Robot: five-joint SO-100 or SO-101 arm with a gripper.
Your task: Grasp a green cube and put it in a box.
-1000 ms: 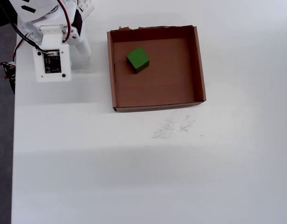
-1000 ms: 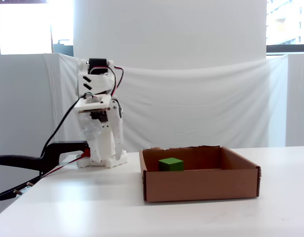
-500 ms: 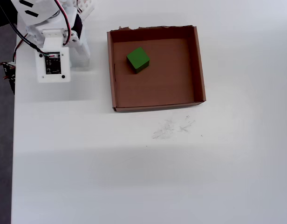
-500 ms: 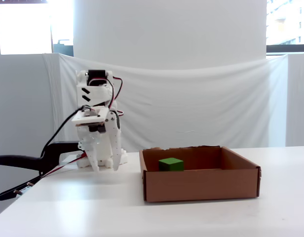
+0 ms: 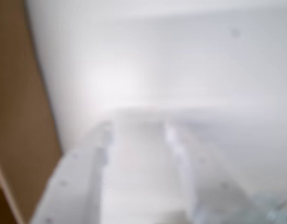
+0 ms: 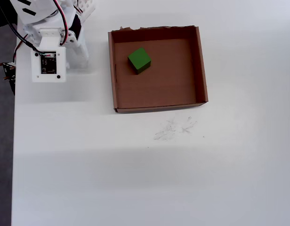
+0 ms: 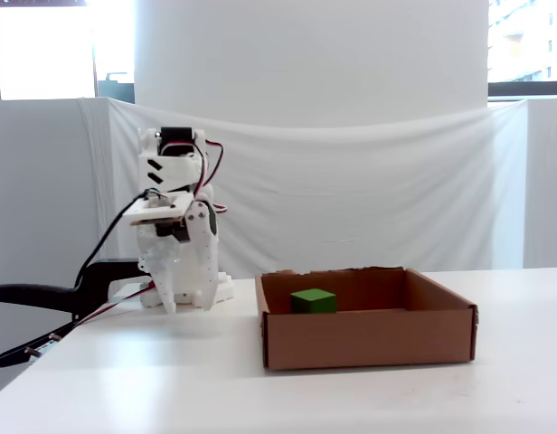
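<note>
Sitting inside the box (image 6: 201, 66) near its upper-left corner in the overhead view, the green cube (image 6: 139, 60) lies well to the right of the folded arm's pincer (image 7: 190, 303), fingers parted and empty above the counter (image 6: 135, 179).

The box (image 6: 201, 66) stands near the desk's (image 6: 135, 179) far edge; its low walls ring the green cube (image 6: 139, 60), reachable from above.

One green cube (image 6: 139, 60) — one box (image 6: 201, 66) — one arm (image 6: 48, 42).
</note>
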